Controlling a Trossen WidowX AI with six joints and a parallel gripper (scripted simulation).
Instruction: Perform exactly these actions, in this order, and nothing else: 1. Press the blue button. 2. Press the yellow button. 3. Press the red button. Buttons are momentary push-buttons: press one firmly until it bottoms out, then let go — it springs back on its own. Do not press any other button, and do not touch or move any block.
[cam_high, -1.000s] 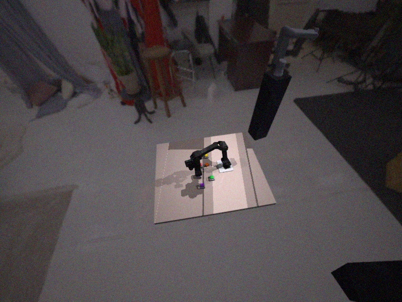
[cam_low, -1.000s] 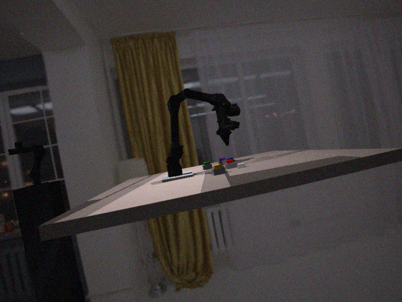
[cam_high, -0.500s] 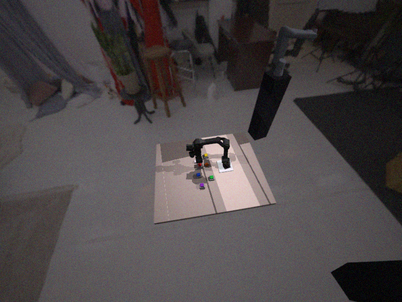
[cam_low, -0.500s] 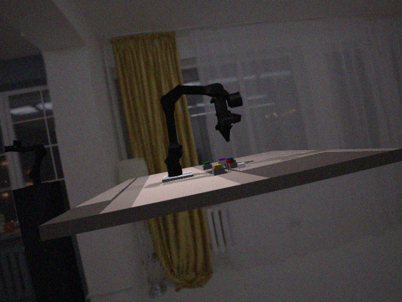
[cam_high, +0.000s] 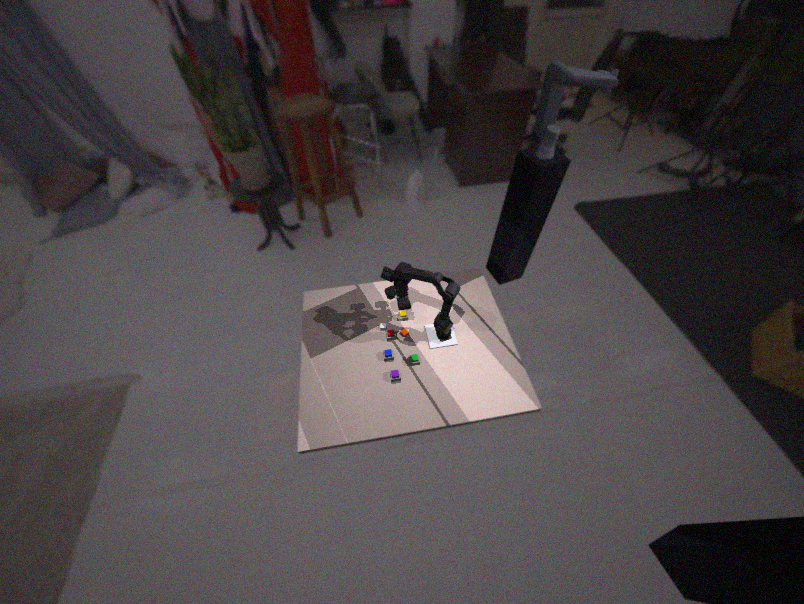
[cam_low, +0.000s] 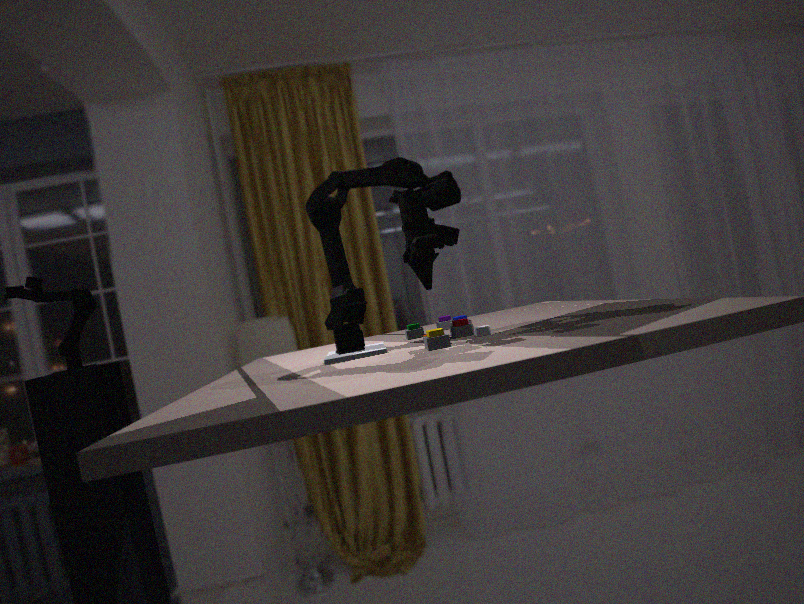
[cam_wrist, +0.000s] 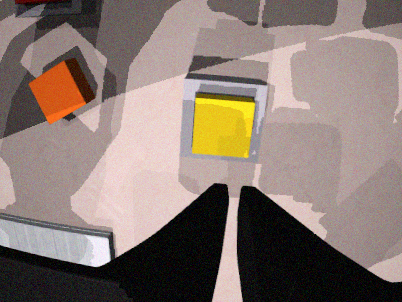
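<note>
Hovering high over yellow, gripper shut

Looking down, you have the gripper (cam_high: 404, 305) (cam_low: 427, 286) (cam_wrist: 232, 198) above the pale tabletop (cam_high: 363, 406) (cam_low: 454, 393), near the yellow button (cam_high: 402, 314) (cam_low: 435, 333) (cam_wrist: 222, 127), clear of its cap. Jaws pressed together, nothing pinched; a thin slit shows in your wrist view. Yellow cap stands raised in its grey housing.

Surface: pale, cut by hard-edged shadow patches and dark slanting bands. Your blue button (cam_high: 388, 353) (cam_low: 460, 318) sits between the red button (cam_high: 390, 333) (cam_low: 460, 323) and the purple button (cam_high: 395, 374) (cam_low: 444, 319). Green button (cam_high: 414, 358) (cam_low: 414, 327) stands nearby. Orange block (cam_high: 404, 332) (cam_wrist: 59, 92) lies beside red; small white block (cam_high: 382, 325) (cam_low: 482, 330) on red's other side. Arm rises from a white base plate (cam_high: 430, 337) (cam_low: 376, 351) (cam_wrist: 100, 250).

Room: dim, grainy. From the top you see a grey floor (cam_high: 214, 312), a wooden stool (cam_high: 305, 107) beside a potted plant (cam_high: 250, 165), and a dark rug (cam_high: 682, 260). From the exterior, a mustard curtain (cam_low: 305, 162) hangs behind your arm, with sheer drapes (cam_low: 617, 195) next to it.
</note>
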